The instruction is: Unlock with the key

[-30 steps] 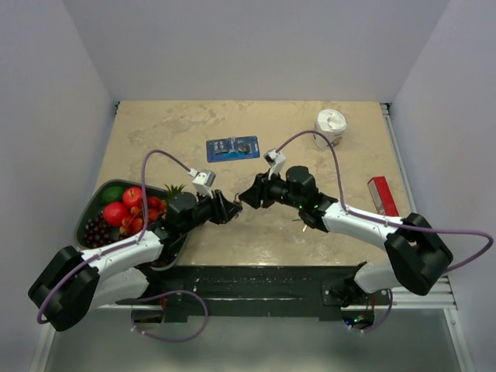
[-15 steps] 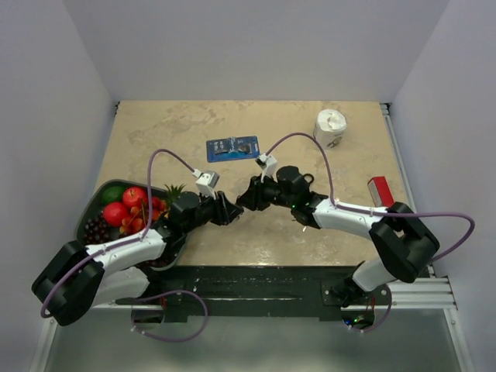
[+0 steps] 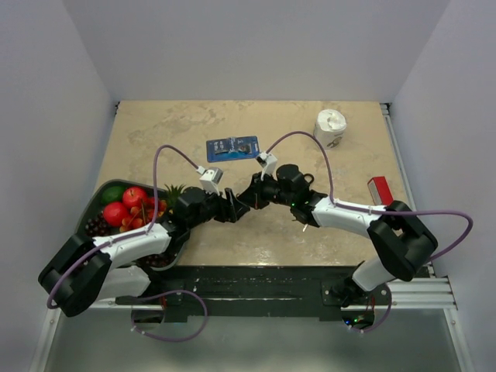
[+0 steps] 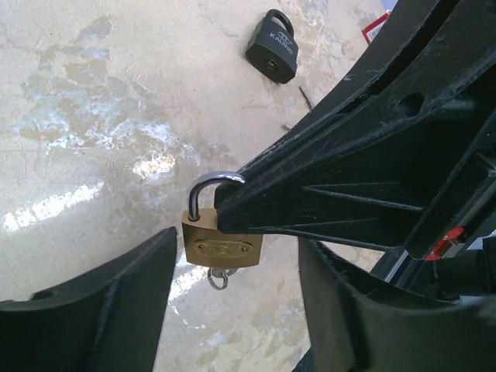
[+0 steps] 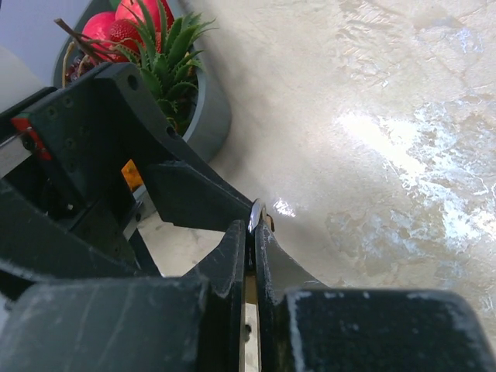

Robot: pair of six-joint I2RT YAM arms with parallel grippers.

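Quick update from us: a handoff just happened in the middle of the top view. A second ago the right gripper was spread; now its fingers are pressed together on the silver shackle of the brass padlock. You can see the thin metal edge pinched between them in the right wrist view. Meanwhile the left gripper went the other way and opened up. Its two fingers now stand on either side of the lock body, low in the left wrist frame, and as far as we can tell they aren't touching it. So the brass lock hangs from the right side alone, well above the table, with a tiny silver key or ring dangling under it.

What that means for us: honestly, not much unlocking yet. The black padlock sits untouched at the top of the left wrist frame. The key with the black heads we can't pick out for sure. A small speck on the table just below the right forearm in the top view may be it. We reckon the freed left arm could go and fetch it.
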